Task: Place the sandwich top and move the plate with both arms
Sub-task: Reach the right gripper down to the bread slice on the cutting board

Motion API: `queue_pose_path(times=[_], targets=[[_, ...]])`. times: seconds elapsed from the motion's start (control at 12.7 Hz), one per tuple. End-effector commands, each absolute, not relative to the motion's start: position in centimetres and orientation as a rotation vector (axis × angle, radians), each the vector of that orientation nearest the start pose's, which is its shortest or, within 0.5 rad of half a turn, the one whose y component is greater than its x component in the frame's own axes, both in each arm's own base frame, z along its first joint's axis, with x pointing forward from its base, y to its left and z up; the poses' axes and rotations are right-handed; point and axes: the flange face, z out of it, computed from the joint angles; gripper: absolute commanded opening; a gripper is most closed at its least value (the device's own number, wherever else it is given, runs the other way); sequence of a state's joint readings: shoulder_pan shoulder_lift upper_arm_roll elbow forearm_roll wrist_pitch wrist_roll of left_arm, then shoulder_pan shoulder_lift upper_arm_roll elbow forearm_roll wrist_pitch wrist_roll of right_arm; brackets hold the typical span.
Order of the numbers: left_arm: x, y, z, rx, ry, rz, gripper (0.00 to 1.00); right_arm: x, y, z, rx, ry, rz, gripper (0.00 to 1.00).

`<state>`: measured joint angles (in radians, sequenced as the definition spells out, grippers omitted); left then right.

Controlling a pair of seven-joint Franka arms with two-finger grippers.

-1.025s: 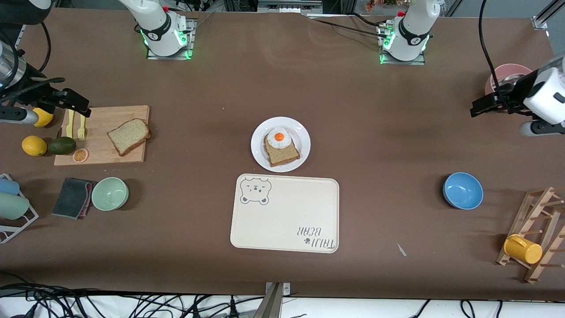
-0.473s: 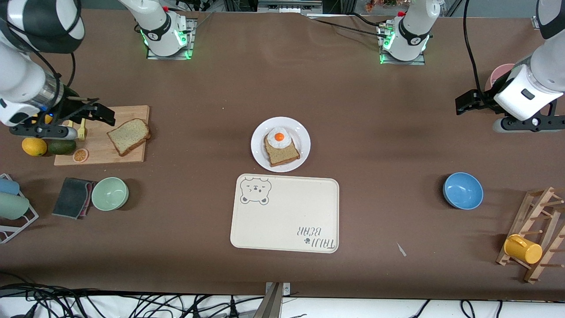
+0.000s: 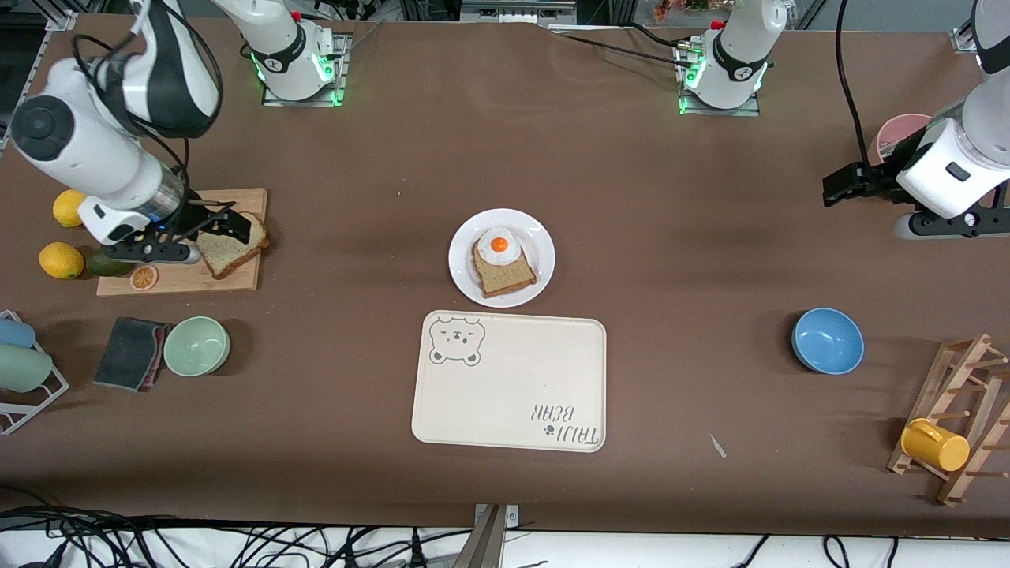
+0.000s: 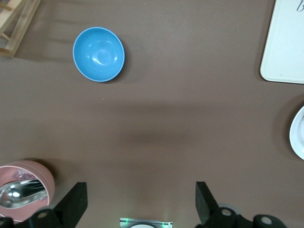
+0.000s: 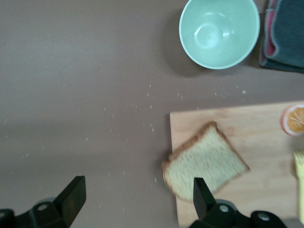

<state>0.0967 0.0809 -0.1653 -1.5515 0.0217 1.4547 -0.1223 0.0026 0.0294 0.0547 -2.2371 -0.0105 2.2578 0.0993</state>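
The first step, fetching the sandwich top (image 3: 233, 246), is judged to be in hand. The plain slice lies on the wooden cutting board (image 3: 183, 278) toward the right arm's end of the tabletop, well apart from the white plate (image 3: 465, 268) that carries the egg-topped slice (image 3: 503, 264). The right end effector (image 3: 225, 226) is held over the sandwich top, fingers spread, nothing grasped. The left end effector (image 3: 844, 188) waits released near the pink bowl (image 3: 899, 130). A descent and closure on the crust would be called for next.

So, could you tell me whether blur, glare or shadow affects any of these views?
Right wrist view: soft, the sandwich top and its cutting board smeared. Left wrist view: sharp, a glint in the blue bowl. Front view: sharp, soft arm shadows on the table.
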Motion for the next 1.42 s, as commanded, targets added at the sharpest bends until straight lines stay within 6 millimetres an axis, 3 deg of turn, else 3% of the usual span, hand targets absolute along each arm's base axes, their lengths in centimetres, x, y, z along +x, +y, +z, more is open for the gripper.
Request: queue_pose_path(times=[0.0, 0.24, 0.39, 0.63, 0.95, 1.34], targets=[[55.8, -2.4, 57.9, -3.145, -0.093, 0.27, 1.0, 50.8, 3.0, 30.9, -3.156, 0.078, 0.043, 1.0], [55.8, -2.5, 57.9, -3.144, -0.09, 0.272, 1.0, 50.2, 2.9, 26.2, -3.176, 0.054, 0.186, 0.99], [55.8, -2.4, 57.9, -3.146, -0.091, 0.265, 1.0, 50.1, 2.8, 25.0, -3.209, 0.058, 0.22, 0.88], [56.2, -2.4, 56.9, -3.147, -0.092, 0.231, 1.0, 49.6, 2.7, 22.3, -3.322, 0.03, 0.272, 0.81], [56.3, -2.5, 56.8, -3.139, -0.087, 0.217, 1.0, 49.2, 3.0, 20.0, -3.348, 0.049, 0.318, 0.77], [56.3, -2.4, 56.7, -3.138, -0.089, 0.225, 1.0, 49.1, 3.2, 19.1, -3.347, 0.087, 0.339, 0.72]])
